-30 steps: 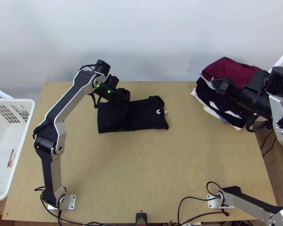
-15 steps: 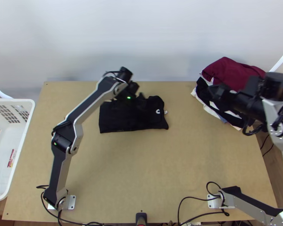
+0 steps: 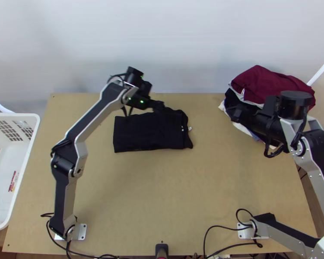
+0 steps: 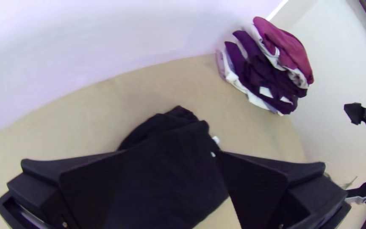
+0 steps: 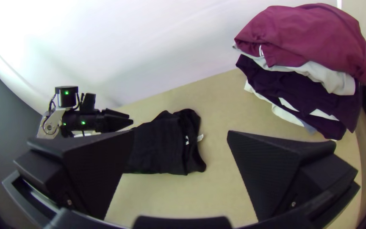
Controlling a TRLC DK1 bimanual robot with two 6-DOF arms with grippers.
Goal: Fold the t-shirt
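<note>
The black t-shirt (image 3: 140, 134) lies folded into a compact rectangle on the far half of the table, a little left of the middle, with its white tag at the right end. My left gripper (image 3: 161, 106) is over the shirt's far edge in the top view. In the left wrist view, the left gripper (image 4: 172, 153) stands open above the black cloth (image 4: 170, 178). My right gripper (image 3: 233, 114) hovers beside the clothes pile. The right wrist view shows the right gripper (image 5: 181, 133) open and holding nothing, with the shirt (image 5: 157, 148) farther off.
A pile of clothes with a maroon piece (image 3: 270, 84) on top sits at the table's far right corner. A white basket (image 3: 30, 151) stands at the left edge. Bare wood (image 3: 162, 190) stretches in front of the shirt.
My left gripper has moved right over the shirt, baring its left part, while its arm swung right and partly back. The right gripper has come slightly left and nearer. Less of the shirt's white mark shows.
</note>
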